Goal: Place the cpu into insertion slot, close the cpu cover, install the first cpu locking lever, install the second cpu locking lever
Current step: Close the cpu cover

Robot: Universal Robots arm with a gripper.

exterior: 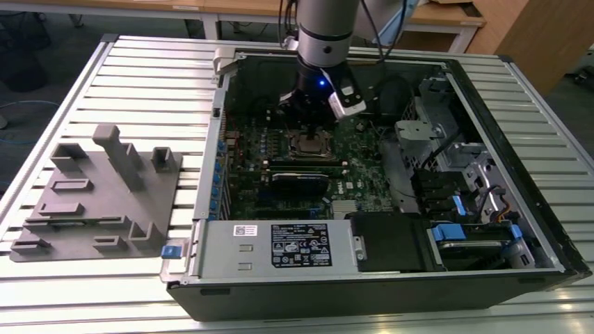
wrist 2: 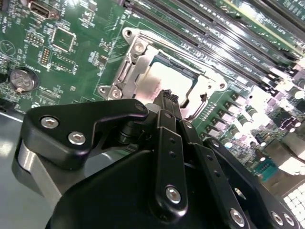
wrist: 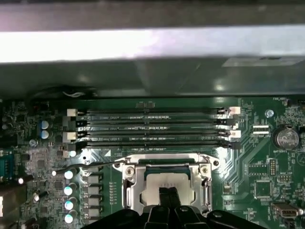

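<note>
Right over chip [wrist: 151,183], end effector [wrist: 167,193] tips pinched together, nothing held. Metal cover [wrist: 167,161] lies flat around chip. Chip probably light, stiff, easily hurt; hold by edges.

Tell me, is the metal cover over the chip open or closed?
Closed. The cover lies flat around the chip, which shows through its window.

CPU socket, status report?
Hand shut, empty, tips over the cpu. Cpu seated, cpu cover down around it. Nothing between hand and cpu.
</note>
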